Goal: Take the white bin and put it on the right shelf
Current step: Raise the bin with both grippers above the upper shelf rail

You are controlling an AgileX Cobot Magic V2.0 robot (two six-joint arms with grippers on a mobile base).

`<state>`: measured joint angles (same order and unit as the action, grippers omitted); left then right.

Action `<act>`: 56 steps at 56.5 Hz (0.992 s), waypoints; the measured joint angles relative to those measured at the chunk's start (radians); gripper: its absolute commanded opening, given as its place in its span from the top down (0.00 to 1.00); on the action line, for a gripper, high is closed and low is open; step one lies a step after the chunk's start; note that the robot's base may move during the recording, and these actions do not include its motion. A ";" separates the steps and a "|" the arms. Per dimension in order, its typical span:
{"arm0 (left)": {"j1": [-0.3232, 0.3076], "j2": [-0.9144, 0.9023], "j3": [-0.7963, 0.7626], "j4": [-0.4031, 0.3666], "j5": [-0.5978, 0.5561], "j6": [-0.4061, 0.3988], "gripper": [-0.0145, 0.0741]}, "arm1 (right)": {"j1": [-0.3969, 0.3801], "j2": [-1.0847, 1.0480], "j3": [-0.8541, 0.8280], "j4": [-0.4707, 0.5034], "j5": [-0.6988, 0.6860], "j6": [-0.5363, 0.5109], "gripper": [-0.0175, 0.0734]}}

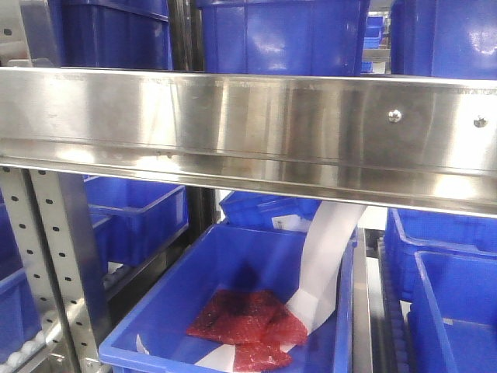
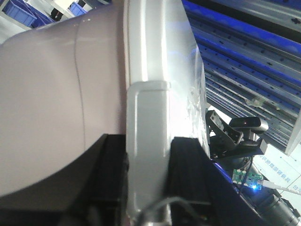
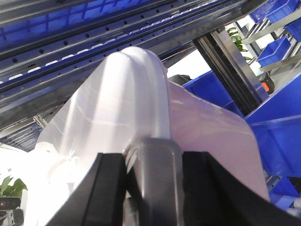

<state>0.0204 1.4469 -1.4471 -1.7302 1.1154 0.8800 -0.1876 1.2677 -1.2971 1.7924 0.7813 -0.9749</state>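
The white bin fills the left wrist view, its pale side wall on the left and its rim running up the middle. My left gripper is shut on that rim, one black finger on each side. In the right wrist view the white bin rises as a rounded rim edge, and my right gripper is shut on it between two black fingers. The right shelf shows as a wide shiny steel rail across the front view. The bin and both grippers are out of the front view.
Blue crates stand on the level above the rail. Below it, a blue crate holds a red mesh bag and a white paper strip. A perforated upright stands at left. Steel rails show in both wrist views.
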 measured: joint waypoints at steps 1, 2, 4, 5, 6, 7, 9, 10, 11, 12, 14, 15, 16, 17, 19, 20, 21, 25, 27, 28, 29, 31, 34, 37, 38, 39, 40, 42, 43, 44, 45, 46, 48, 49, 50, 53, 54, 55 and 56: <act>0.000 0.000 0.000 0.000 0.000 0.000 0.98 | 0.000 0.000 0.000 0.000 0.000 0.000 0.73; 0.000 0.000 0.000 0.000 0.000 0.000 0.98 | 0.000 0.000 0.000 0.000 0.000 0.000 0.73; 0.000 0.000 0.000 0.000 0.000 0.000 0.98 | 0.000 0.000 0.000 0.000 0.000 0.000 0.73; 0.000 0.000 0.000 0.000 0.000 0.000 0.98 | 0.000 0.000 0.000 0.000 0.000 0.000 0.73; 0.000 0.000 0.000 0.000 0.000 0.000 0.98 | 0.000 0.000 0.000 0.000 0.000 0.000 0.73; 0.000 0.000 0.000 0.000 0.000 0.000 0.98 | 0.000 0.000 0.000 0.000 0.000 0.000 0.73; 0.000 0.000 0.000 0.000 0.000 0.000 0.98 | 0.000 0.000 0.000 0.000 0.000 0.000 0.73; 0.000 0.000 0.000 0.000 0.000 0.000 0.98 | 0.000 0.000 0.000 0.000 0.000 0.000 0.73; 0.000 0.000 0.000 0.000 0.002 0.000 0.98 | 0.000 0.000 0.000 0.000 0.000 0.000 0.73; 0.000 0.000 0.000 0.000 0.002 0.000 0.98 | 0.000 0.000 0.000 0.000 0.000 0.000 0.73; 0.000 0.000 0.000 0.000 0.002 0.000 0.98 | 0.000 0.000 0.000 0.000 0.000 0.000 0.73; 0.000 0.000 0.000 0.000 0.002 0.000 0.98 | 0.000 0.000 0.000 0.000 0.000 0.000 0.73; 0.000 0.000 0.000 0.000 0.002 0.000 0.98 | 0.000 0.000 0.000 0.000 0.000 0.000 0.73; 0.000 0.000 0.000 0.000 0.002 0.000 0.98 | 0.000 0.000 0.000 0.000 0.000 0.000 0.73; 0.000 0.000 0.000 0.000 0.002 0.000 0.98 | 0.000 0.000 0.000 0.000 0.000 0.000 0.73; 0.000 0.000 0.000 0.000 0.002 0.000 0.98 | 0.000 0.000 0.000 0.000 0.000 0.000 0.73; 0.000 0.000 0.000 0.000 0.002 0.000 0.98 | 0.000 0.000 0.000 0.000 0.000 0.000 0.73; 0.000 0.000 0.000 0.000 0.002 0.000 0.98 | 0.000 0.000 0.000 0.000 0.000 0.000 0.73; 0.000 0.000 0.000 0.000 0.002 0.000 0.98 | 0.000 0.000 0.000 0.000 0.000 0.000 0.73; 0.000 0.000 0.000 0.000 0.002 0.000 0.98 | 0.000 0.000 0.000 0.000 0.000 0.000 0.73; 0.000 0.000 0.000 0.000 0.002 0.000 0.98 | 0.000 0.000 0.000 0.000 0.000 0.000 0.73; 0.000 0.000 0.000 0.000 0.002 0.000 0.98 | 0.000 0.000 0.000 0.000 0.000 0.000 0.73; 0.000 0.000 0.000 0.000 0.002 0.000 0.98 | 0.000 0.000 0.000 0.000 0.000 0.000 0.73; 0.000 0.000 0.000 0.000 0.002 0.000 0.98 | 0.000 0.000 0.000 0.000 0.000 0.000 0.73; 0.000 0.000 0.000 0.000 0.002 0.000 0.98 | 0.000 0.000 0.000 0.000 0.000 0.000 0.73; 0.000 0.000 0.000 0.000 0.002 0.000 0.98 | 0.000 0.000 0.000 0.000 0.000 0.000 0.73; 0.000 0.000 0.000 0.000 0.002 0.000 0.98 | 0.000 0.000 0.000 0.000 0.000 0.000 0.73; 0.000 0.000 0.000 0.000 0.002 0.000 0.98 | 0.000 0.000 0.000 0.000 0.000 0.000 0.73; 0.000 0.000 0.000 0.000 0.002 0.000 0.98 | 0.000 0.000 0.000 0.000 0.002 0.000 0.73; 0.000 0.000 0.000 0.000 0.002 0.000 0.98 | 0.000 0.000 0.000 0.000 0.002 0.000 0.73; 0.000 0.000 0.000 0.000 0.002 0.000 0.98 | 0.000 0.000 0.000 0.000 0.002 0.000 0.73; 0.000 0.000 0.000 -0.002 0.002 0.000 0.98 | 0.000 0.000 0.000 0.000 0.002 0.000 0.73; 0.000 0.000 0.000 -0.002 0.002 0.000 0.98 | 0.000 0.000 0.000 0.000 0.004 0.000 0.73; 0.000 0.000 0.000 -0.003 0.002 0.000 0.98 | 0.000 0.000 0.000 0.000 0.006 0.000 0.73; 0.000 0.000 0.000 -0.003 0.002 0.000 0.98 | 0.000 0.000 0.000 0.000 0.006 0.000 0.73; 0.000 0.000 0.000 -0.003 0.002 0.000 0.98 | 0.004 0.000 0.000 0.000 0.007 0.000 0.73; 0.000 0.000 0.000 -0.001 -0.001 0.000 0.98 | 0.008 0.000 0.000 0.002 0.007 0.000 0.73; 0.000 0.000 0.000 -0.001 -0.007 0.000 0.98 | 0.012 0.002 0.000 0.002 0.004 0.000 0.73; 0.000 0.000 0.000 0.004 -0.017 0.000 0.98 | 0.018 0.005 0.000 0.002 0.000 0.000 0.73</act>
<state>0.0204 1.4469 -1.4471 -1.7258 1.0981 0.8800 -0.1699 1.2725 -1.2971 1.7943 0.7814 -0.9749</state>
